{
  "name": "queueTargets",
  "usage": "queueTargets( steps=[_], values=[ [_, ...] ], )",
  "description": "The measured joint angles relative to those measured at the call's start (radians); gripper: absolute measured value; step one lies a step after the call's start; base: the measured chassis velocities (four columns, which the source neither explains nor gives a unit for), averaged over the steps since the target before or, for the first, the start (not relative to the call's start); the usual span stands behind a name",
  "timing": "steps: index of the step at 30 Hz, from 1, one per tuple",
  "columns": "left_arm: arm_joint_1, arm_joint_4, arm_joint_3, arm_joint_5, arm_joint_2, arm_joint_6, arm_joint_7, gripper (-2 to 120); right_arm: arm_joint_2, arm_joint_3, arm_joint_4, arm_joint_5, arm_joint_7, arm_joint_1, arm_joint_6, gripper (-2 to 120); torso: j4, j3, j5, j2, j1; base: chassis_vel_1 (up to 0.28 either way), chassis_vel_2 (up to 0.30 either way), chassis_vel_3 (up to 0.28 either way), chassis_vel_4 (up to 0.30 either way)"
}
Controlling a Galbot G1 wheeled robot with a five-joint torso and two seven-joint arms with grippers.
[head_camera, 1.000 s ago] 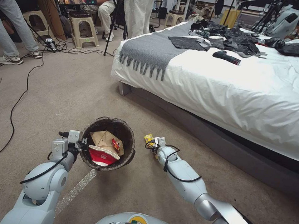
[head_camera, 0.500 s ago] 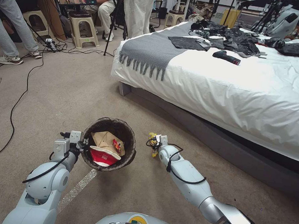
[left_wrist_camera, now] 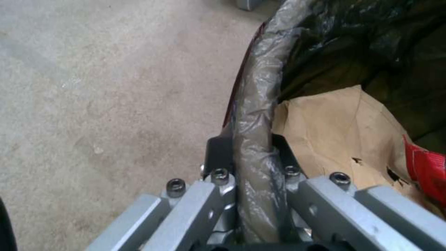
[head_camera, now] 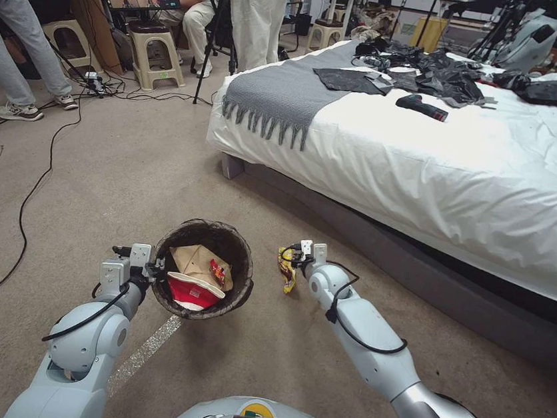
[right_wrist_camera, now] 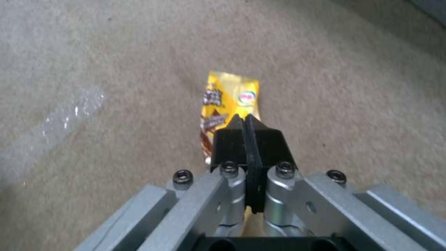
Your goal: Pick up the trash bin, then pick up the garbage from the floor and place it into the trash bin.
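the right gripper [right_wrist_camera: 245, 130], pinching only the yellow snack wrapper's [right_wrist_camera: 228, 101] edge, could drop it short of the trash bin [head_camera: 240, 293], whose bag-covered rim the left gripper [left_wrist_camera: 253, 164] clamps.

The trash bin [head_camera: 203, 269], a small round bucket lined with a dark bag folded over its rim, is being held upright just above the carpet, a crumpled tan paper scrap [head_camera: 193, 261] and a red-and-white paper cup [head_camera: 191, 290] lying inside. The yellow-and-brown snack wrapper [head_camera: 285, 269] is lying on the carpet beside the bin, not held.
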Motion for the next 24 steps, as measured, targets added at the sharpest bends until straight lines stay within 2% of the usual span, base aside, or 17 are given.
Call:
queueTargets(
  steps=[10,14,15,16,18,19,21,22,24],
  values=[
    [0.0,0.0,0.002,0.004,-0.001,0.0,0.0,3,0.026,-0.016,-0.035,-0.008,0.001,-0.005,-0.004,-2,0.0003,0.0,0.0,0.0,0.0,0.0,0.0,0.0,0.0],
    [0.002,-0.001,0.001,0.003,0.002,0.0,0.0,3,0.036,-0.025,-0.053,-0.011,0.002,0.003,-0.003,8,0.0003,0.0,0.0,0.0,0.0,0.0,0.0,0.0,0.0],
    [0.003,-0.002,0.001,0.003,0.003,0.0,0.0,3,0.037,-0.028,-0.057,-0.011,0.002,0.007,-0.002,17,0.0003,0.0,0.0,0.0,0.0,0.0,0.0,0.0,0.0],
    [0.003,-0.002,0.001,0.003,0.003,0.0,0.0,3,0.037,-0.028,-0.057,-0.011,0.002,0.007,-0.002,17,0.0003,0.0,0.0,0.0,0.0,0.0,0.0,0.0,0.0],
    [0.002,-0.002,0.002,0.003,0.005,0.0,0.0,3,0.038,-0.031,-0.061,-0.011,0.002,0.012,0.004,26,0.0003,0.0,-0.0001,0.0,0.0,0.0,0.0,0.0,0.0],
    [0.002,-0.002,0.002,0.003,0.005,0.0,0.0,3,0.038,-0.031,-0.061,-0.011,0.002,0.012,0.004,26,0.0003,0.0,-0.0001,0.0,0.0,0.0,0.0,0.0,0.0],
    [0.0,-0.002,0.007,0.003,0.008,0.0,0.0,3,0.04,-0.034,-0.073,-0.012,0.014,0.018,0.004,38,0.0002,0.0,-0.0002,0.0,0.0,0.0,0.0,0.0,0.0],
    [0.0,-0.002,0.007,0.003,0.008,0.0,0.0,3,0.04,-0.034,-0.073,-0.012,0.014,0.018,0.004,38,0.0002,0.0,-0.0002,0.0,0.0,0.0,0.0,0.0,0.0],
    [0.0,-0.003,0.013,0.003,0.014,0.0,0.001,3,0.045,-0.035,-0.096,-0.024,0.026,0.021,0.003,48,0.0002,0.0,-0.0002,0.0,0.0,0.0,0.0,0.0,0.0]
  ],
)
